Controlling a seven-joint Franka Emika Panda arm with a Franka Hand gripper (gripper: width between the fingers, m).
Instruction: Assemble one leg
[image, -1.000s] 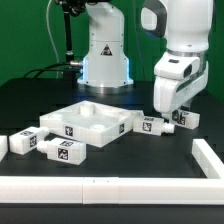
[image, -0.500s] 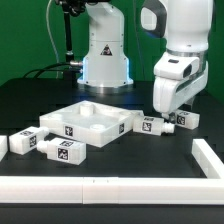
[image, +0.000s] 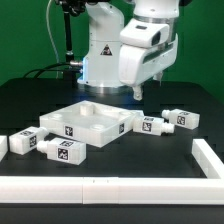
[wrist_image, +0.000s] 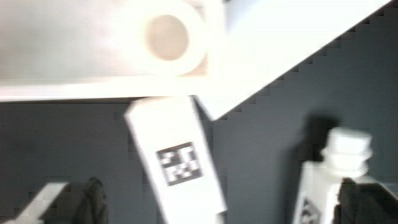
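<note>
Where the exterior view sets two spare legs (image: 62, 150) on the near surface (image: 150, 160) at its left, the rimmed panel (image: 88, 122) lies mid-ground, the leg (image: 153, 125) just beside its corner toward that view's right. Tool (image: 137, 93) hangs above the table beside the panel, empty. The wrist view shows its fingers (wrist_image: 50, 203) spread apart, a tagged leg (wrist_image: 178, 165) lying below, untouched.

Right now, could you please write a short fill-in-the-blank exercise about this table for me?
1. ___ small white legs lie on the black table.
2. Of these, ___ lie on the exterior view's right of the square tray.
3. The fingers hang in the air above the table and are ___.
Missing words: four; two; open.
</note>
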